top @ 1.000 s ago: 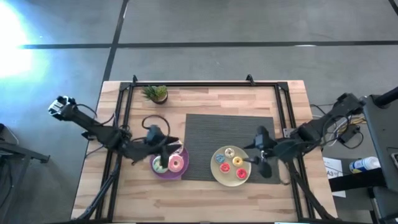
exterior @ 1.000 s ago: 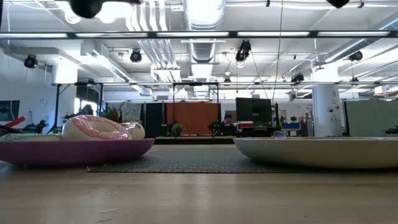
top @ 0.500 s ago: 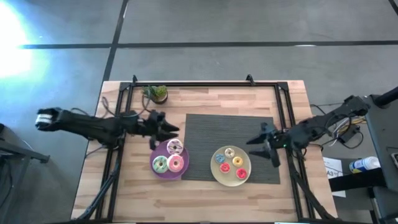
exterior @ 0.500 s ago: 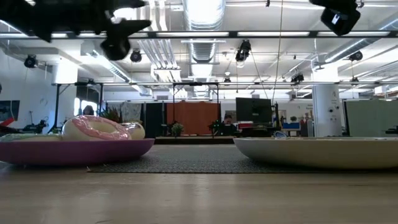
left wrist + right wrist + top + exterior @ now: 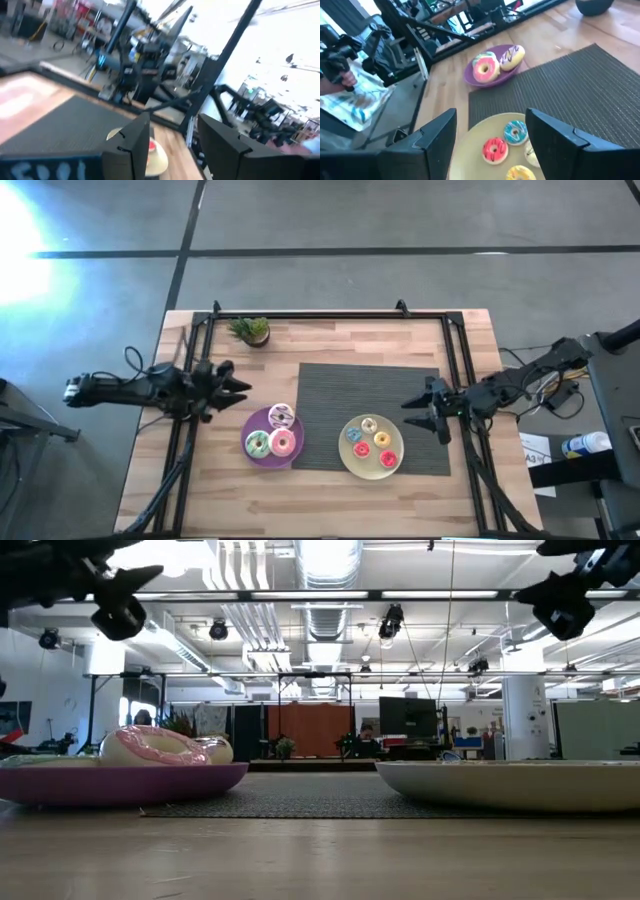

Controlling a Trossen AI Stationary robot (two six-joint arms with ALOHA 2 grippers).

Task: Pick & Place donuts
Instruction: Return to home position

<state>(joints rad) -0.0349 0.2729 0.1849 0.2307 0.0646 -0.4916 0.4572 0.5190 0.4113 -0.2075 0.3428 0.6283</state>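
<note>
A purple plate [image 5: 247, 426] on the left holds three donuts: green [image 5: 257, 444], pink [image 5: 283, 443] and cream with purple stripes [image 5: 281, 416]. They show again as the pink donut [image 5: 484, 67] and the striped donut [image 5: 511, 56]. A yellow plate [image 5: 345, 458] on the dark mat carries several small donuts, among them blue [image 5: 515, 132], red [image 5: 495, 150] and orange [image 5: 382, 440]. My left gripper [image 5: 243, 393] hovers open, left of and beyond the purple plate. My right gripper [image 5: 412, 413] hovers open, right of the yellow plate. Both are high in the low view, the left gripper [image 5: 120, 612] and the right gripper [image 5: 560, 610].
A dark ribbed mat [image 5: 370, 395] lies mid-table under the yellow plate and the purple plate's right edge. A small potted plant [image 5: 250, 330] stands at the far left. Black frame rails [image 5: 330, 314] run along the far and side edges. Bare wood lies near the front edge.
My left gripper has drawn back from over the purple plate toward the table's left edge, swinging level, and stays open. My right gripper has pulled away from the yellow plate toward the right edge, also open. Both have sunk into the low view. The donuts have stayed put.
</note>
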